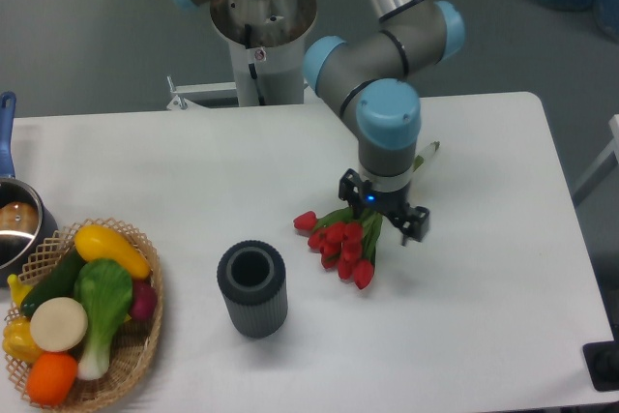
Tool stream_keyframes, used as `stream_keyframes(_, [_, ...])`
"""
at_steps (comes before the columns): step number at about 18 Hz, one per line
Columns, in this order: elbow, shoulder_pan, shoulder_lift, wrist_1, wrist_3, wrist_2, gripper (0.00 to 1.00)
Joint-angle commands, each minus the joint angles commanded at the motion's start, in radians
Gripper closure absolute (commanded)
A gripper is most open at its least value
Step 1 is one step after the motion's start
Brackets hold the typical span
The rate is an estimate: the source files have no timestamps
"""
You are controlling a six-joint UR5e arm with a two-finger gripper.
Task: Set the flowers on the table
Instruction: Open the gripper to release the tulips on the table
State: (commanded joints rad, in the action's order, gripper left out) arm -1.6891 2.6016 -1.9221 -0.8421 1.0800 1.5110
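A: Where do the flowers [340,244] lie?

B: Flat on the white desk [484,287], just right of the frame's centre. The red buds fan toward the lower left; the green stems run up and right, under the arm's wrist.

A: And the gripper [385,216]?

B: It hangs straight over the stem end. Its fingers appear spread apart, one dark tip showing to the right of the stems, and nothing seems pinched between them, though the wrist hides part of the gap.

A: How would the bunch handle?

B: Probably light and somewhat springy, being artificial-looking. The buds would likely crush or splay, so the bundled stems are the sensible place to hold, not the heads.

A: Anything nearby?

B: A dark ribbed vase [252,289] stands upright to the lower left, apart from the buds. A wicker basket [145,336] of vegetables sits at the far lower left.
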Motion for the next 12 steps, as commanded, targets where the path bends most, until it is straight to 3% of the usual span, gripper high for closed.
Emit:
stream_keyframes(4, [0.04, 0.018, 0.008, 0.002, 0.005, 0.0, 0.0])
stream_keyframes(12, [0.039, 0.029, 0.009, 0.005, 0.02, 0.001, 0.0])
